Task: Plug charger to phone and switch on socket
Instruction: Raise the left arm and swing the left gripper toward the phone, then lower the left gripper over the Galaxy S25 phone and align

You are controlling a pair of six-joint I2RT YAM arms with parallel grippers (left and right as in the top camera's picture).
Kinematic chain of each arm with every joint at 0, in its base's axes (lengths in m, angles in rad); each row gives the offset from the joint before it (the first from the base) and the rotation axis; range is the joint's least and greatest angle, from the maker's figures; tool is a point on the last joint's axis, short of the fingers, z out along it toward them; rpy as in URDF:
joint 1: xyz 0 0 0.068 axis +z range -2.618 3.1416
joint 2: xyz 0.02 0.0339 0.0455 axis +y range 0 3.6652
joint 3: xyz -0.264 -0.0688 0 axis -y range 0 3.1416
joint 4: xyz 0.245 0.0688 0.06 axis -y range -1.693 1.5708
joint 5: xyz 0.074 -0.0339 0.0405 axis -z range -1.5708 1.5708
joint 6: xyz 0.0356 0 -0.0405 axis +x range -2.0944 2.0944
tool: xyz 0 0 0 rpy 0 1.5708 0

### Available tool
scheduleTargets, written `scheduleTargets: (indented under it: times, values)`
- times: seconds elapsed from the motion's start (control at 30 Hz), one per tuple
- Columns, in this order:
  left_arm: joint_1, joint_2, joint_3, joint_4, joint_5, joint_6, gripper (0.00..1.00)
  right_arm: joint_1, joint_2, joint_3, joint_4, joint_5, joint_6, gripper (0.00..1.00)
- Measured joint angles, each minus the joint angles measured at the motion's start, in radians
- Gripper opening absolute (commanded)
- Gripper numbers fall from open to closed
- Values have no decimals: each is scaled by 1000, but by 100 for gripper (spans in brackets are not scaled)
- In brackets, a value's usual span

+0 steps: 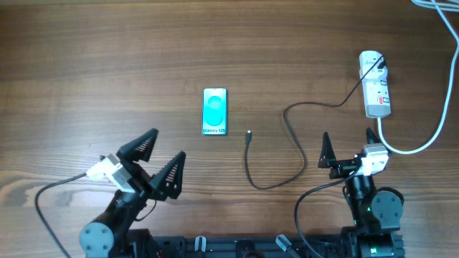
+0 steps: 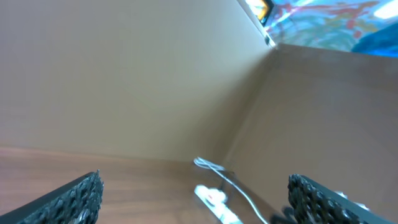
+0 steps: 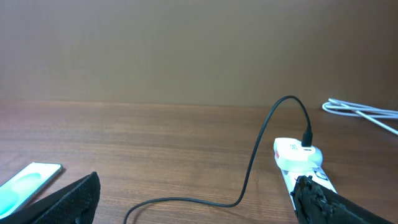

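Note:
The phone lies flat mid-table, turquoise screen up, "Galaxy" text at its near edge; its corner shows in the right wrist view. The black charger cable curls from its connector tip, just right of the phone, to a plug in the far end of the white socket strip. The strip also shows in the right wrist view and blurred in the left wrist view. My left gripper is open and empty, near-left of the phone. My right gripper is open and empty, near the strip.
The strip's thick white lead loops right of the strip and runs off the far right corner. A brown wall stands behind the table in both wrist views. Wood table surface extends left.

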Motion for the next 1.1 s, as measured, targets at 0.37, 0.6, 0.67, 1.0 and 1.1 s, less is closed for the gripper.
scheduleTargets:
  times: [0.37, 0.6, 0.67, 1.0, 1.1]
  values:
    - [-5, 710, 738, -843, -42, 277, 100, 0, 1, 0, 1, 0, 0, 100]
    - [-106, 1159, 1061, -1183, 3, 388, 100, 0, 1, 0, 2, 0, 0, 100]
    - [-129, 1240, 1061, -1205, 40, 389, 100, 0, 1, 0, 2, 0, 0, 100]
    - [-221, 1371, 1061, -1215, 34, 328, 99, 0, 1, 0, 2, 0, 0, 100]
    - [-241, 1371, 1069, -1244, 5, 298, 100, 0, 1, 0, 2, 0, 0, 100]
